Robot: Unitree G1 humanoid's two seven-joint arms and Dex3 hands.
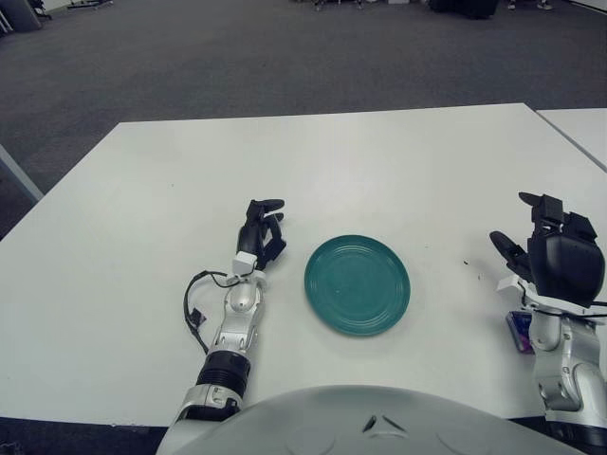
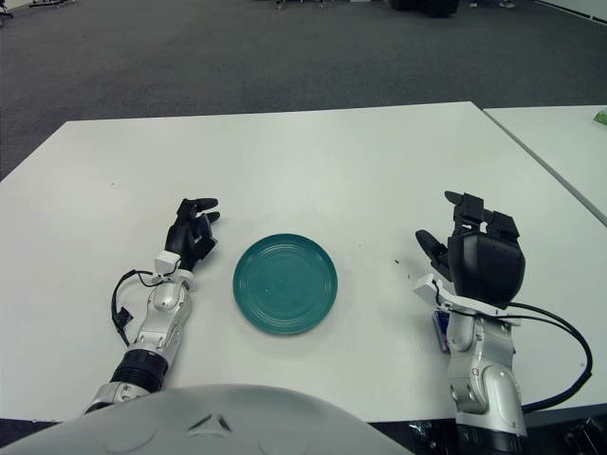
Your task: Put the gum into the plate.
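Note:
A round teal plate [image 1: 357, 285] lies empty near the table's front middle. The gum [image 1: 519, 330], a small blue-purple pack, lies flat near the front right edge, mostly hidden behind my right wrist; it also shows in the right eye view as the gum [image 2: 439, 327]. My right hand [image 1: 545, 251] is held just above and behind the pack with its fingers spread and nothing in them. It is well right of the plate. My left hand [image 1: 259, 232] shows just left of the plate, fingers relaxed and holding nothing.
The white table [image 1: 313, 161] stretches far back behind the plate. A second white table [image 2: 560, 142] stands close on the right. A black cable [image 1: 194, 308] loops beside my left forearm. Dark carpet lies beyond.

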